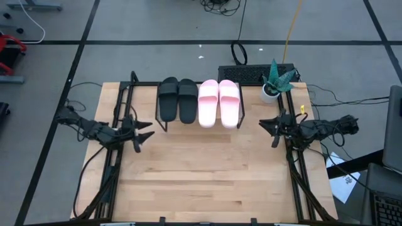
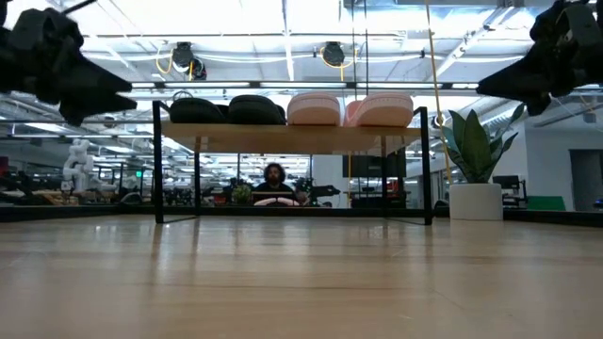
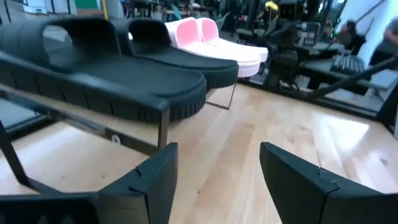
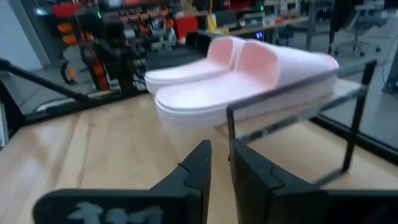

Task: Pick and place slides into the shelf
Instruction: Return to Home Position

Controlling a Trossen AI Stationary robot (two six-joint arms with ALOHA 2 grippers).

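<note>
Just beyond my right gripper (image 1: 269, 130), barely parted, stands a potted plant (image 1: 271, 89). Ahead, between it and the wide-spread left gripper (image 1: 146, 130), the shelf (image 2: 292, 138) holds four slides (image 1: 208, 103).

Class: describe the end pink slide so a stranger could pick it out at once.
Start at the wooden table, then the low shelf at its back edge. At the shelf's end nearest the potted plant lies the pink slide; its pink twin sits between it and a black slide; only this one has an open side.
</note>
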